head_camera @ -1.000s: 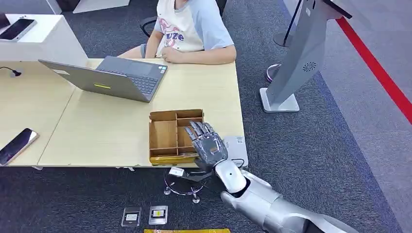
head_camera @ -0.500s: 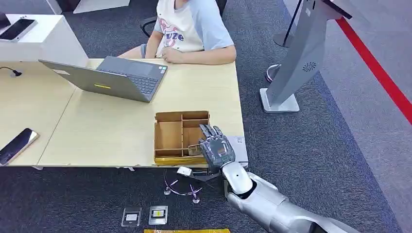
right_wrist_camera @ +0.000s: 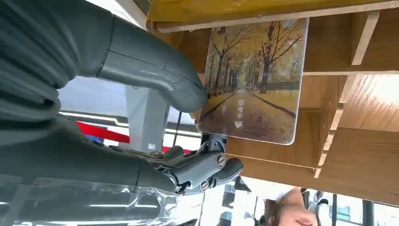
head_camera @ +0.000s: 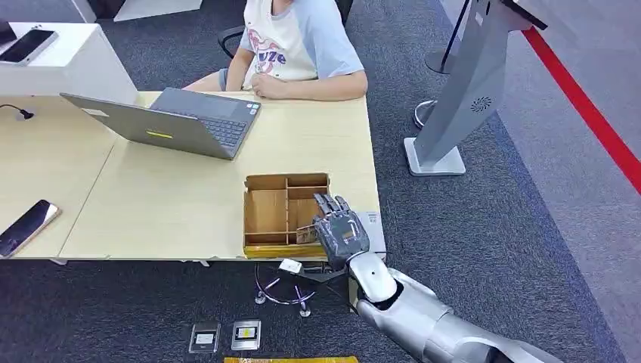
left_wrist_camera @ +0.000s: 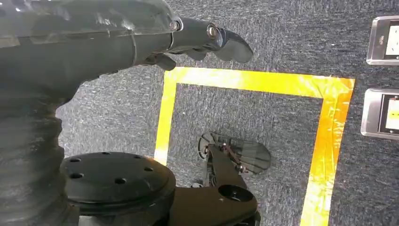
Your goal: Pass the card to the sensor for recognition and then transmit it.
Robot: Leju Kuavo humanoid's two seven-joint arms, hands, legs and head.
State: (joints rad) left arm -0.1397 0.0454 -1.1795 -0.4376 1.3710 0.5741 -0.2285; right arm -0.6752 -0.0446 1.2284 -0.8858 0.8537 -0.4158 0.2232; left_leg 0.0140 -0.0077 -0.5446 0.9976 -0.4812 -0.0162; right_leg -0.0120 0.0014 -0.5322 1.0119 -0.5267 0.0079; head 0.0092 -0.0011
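Right hand [head_camera: 342, 231]: reaching into the wooden tray's [head_camera: 266, 214] near-right compartment, thumb [right_wrist_camera: 155, 75] and fingers [right_wrist_camera: 207, 169] pinching the card [right_wrist_camera: 254, 80].
Card: standing tilted inside that tray compartment, autumn-avenue picture facing the wrist camera.
Left hand [left_wrist_camera: 207, 40]: hanging over the carpet, fingers curling in, grasping nothing.
Tray: sitting at the table's [head_camera: 151, 204] near edge, well in front of the laptop [head_camera: 174, 121].

The right hand [head_camera: 342, 231] reaches forward with thumb and fingers pinching, while the left hand [left_wrist_camera: 155, 40] hangs with fingers curling in.
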